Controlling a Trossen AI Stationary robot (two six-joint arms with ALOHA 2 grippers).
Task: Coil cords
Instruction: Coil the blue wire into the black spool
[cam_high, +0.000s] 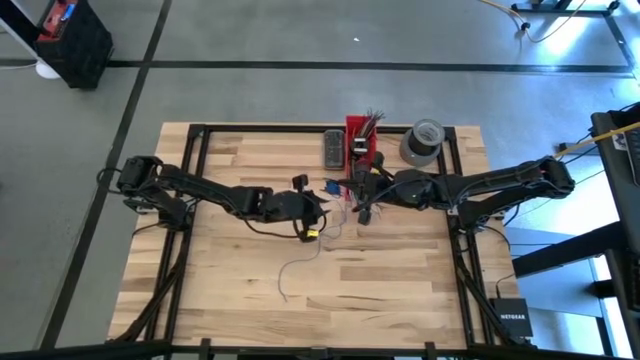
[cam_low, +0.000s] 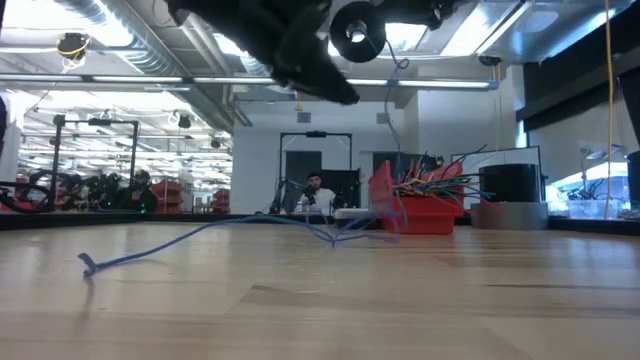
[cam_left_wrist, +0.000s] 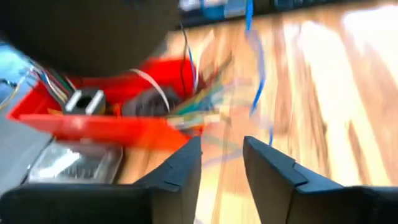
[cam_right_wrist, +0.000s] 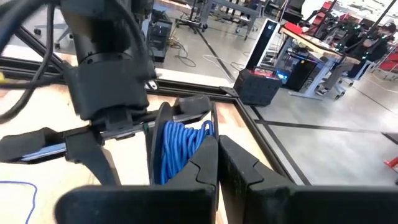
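A blue cord (cam_low: 200, 235) lies slack on the table and rises (cam_low: 390, 140) toward the two grippers above it. Part of it is wound as a blue coil (cam_right_wrist: 180, 146) on a dark reel, just in front of my shut right gripper (cam_right_wrist: 217, 155), which hangs over the table's middle (cam_high: 352, 200). My left gripper (cam_left_wrist: 221, 168) stands open right next to it (cam_high: 320, 207), nothing between its fingers. The hanging cord (cam_left_wrist: 255, 81) shows blurred a little ahead of them. The cord's free end (cam_high: 285, 293) rests on the wood nearer the front edge. My right gripper pinches the reel's thin dark rim (cam_right_wrist: 214, 124) between its two fingertips. The rim runs edge-on into the gap between them. The fingers come nearly level from the table's right. The reel is lifted clear, with the cord trailing slack down to the table.
A red bin (cam_high: 362, 145) full of short coloured wire ends stands at the back. A grey tape roll (cam_high: 422, 140) is on its right and a flat grey device (cam_high: 331, 148) on its left. Bare wood lies toward the near edge. People sit in the room beyond.
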